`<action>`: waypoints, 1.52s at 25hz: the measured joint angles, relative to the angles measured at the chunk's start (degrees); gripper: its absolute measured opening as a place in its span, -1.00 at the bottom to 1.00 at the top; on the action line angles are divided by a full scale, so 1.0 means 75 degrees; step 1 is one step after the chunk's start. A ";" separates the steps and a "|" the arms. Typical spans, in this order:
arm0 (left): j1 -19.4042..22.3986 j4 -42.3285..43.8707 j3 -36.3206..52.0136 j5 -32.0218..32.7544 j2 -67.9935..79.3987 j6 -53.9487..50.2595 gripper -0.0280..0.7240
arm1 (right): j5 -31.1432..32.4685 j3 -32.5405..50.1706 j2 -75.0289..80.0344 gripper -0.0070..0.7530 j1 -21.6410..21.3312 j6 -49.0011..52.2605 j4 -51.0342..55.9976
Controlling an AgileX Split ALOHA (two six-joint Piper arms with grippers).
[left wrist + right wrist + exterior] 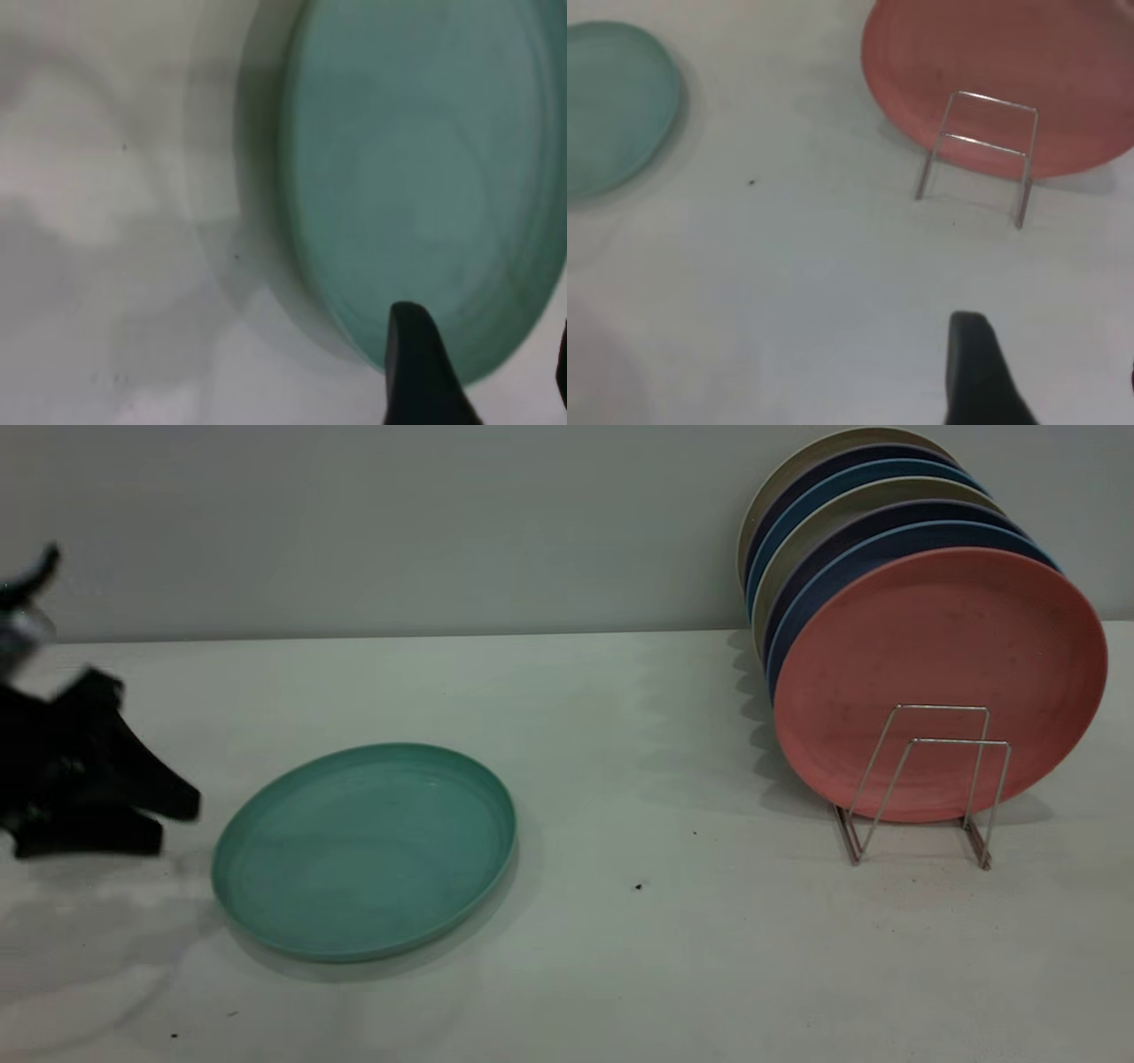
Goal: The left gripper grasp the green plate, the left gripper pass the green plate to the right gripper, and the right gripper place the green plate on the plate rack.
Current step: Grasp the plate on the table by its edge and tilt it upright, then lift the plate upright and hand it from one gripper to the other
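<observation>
The left gripper (173,822), fingers parted and empty, hovers just beside the green plate (364,850) at its nine o'clock rim, above the table (620,957). It should straddle that raised rim squarely before closing.
</observation>
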 joint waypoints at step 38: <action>-0.1058 -0.2355 -0.0598 -0.0382 0.0387 0.2545 -0.88 | -0.0954 -0.0021 0.3858 0.15 0.0000 -0.5080 0.6037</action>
